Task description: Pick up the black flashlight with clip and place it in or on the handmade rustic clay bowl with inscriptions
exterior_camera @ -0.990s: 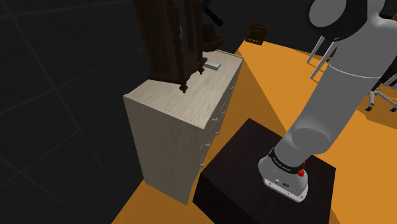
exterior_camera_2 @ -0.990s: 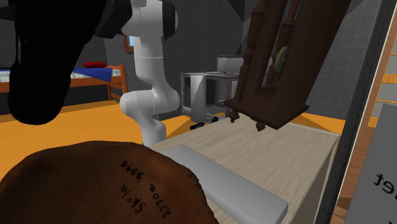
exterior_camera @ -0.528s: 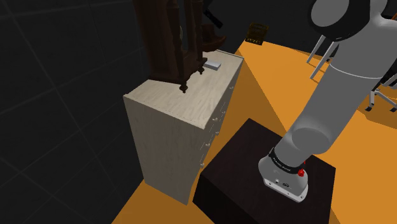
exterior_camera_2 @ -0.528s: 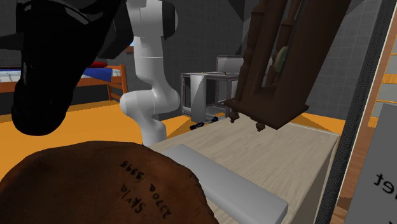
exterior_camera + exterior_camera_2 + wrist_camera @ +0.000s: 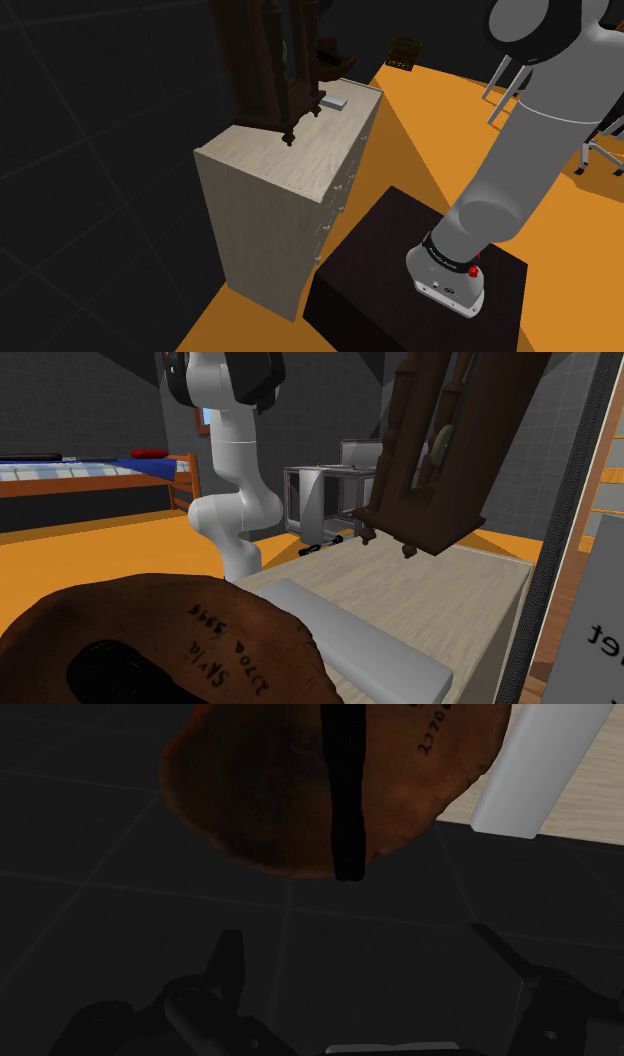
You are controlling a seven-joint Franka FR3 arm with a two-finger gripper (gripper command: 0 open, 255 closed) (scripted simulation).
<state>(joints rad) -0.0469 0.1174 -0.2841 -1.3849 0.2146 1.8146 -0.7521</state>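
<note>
The brown clay bowl (image 5: 260, 794) carries dark inscriptions on its rim (image 5: 215, 642) and stands at the end of a light wood dresser (image 5: 290, 170). The black flashlight (image 5: 345, 794) lies lengthwise in the bowl, one end reaching past its rim. In the second exterior view the flashlight (image 5: 110, 667) is a dark shape inside the bowl. My gripper (image 5: 365, 969) hangs above the bowl, open, fingers (image 5: 228, 966) wide apart and touching nothing. The flashlight lies free.
A flat grey block (image 5: 350, 642) lies on the dresser beside the bowl. A tall dark wooden clock (image 5: 430, 452) stands mid-dresser. A small black object (image 5: 325, 543) lies on the floor beyond the dresser. The orange floor (image 5: 440, 120) and my dark stand (image 5: 400, 270) lie below.
The black gripper that loomed in the second exterior view's upper left has drawn away. Its fingers have opened, and the flashlight now rests in the bowl.
</note>
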